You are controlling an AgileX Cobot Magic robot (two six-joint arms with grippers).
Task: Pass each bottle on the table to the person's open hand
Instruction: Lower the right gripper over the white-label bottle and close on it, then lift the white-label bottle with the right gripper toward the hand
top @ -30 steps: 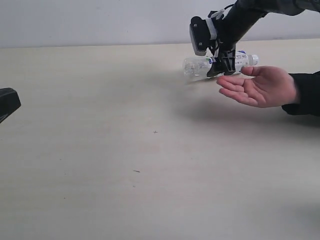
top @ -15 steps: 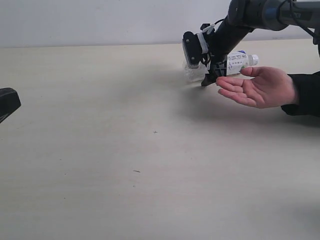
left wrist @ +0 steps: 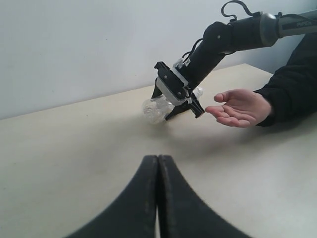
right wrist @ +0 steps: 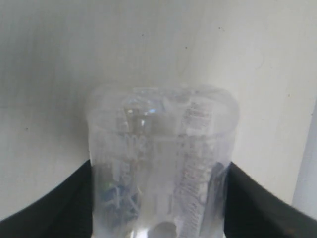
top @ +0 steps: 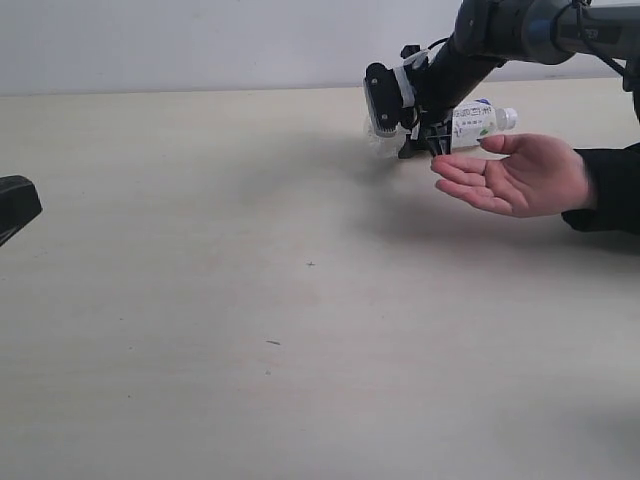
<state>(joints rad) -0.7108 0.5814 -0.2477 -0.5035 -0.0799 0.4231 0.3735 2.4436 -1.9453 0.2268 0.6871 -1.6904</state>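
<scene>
Firstly, clear plastic bottle with white-blue label and white cap (top: pixel 478 120): lying sideways, slightly tilted, cap end higher, upper right of exterior frame, at far side of pale beige table (top: pixel 250 300). Cap sits just above thumb of person's open hand (top: pixel 515 175), palm up. Right gripper (top: pixel 428 146) clamped across bottle's middle. Right wrist view alone shows the grip: black fingers (right wrist: pixel 59 208) pressed on both sides, see-through wall, label print blurred. Left wrist view alone shows left gripper (left wrist: pixel 157 161) squeezed closed, nothing in it, and bottle's clear base.
</scene>
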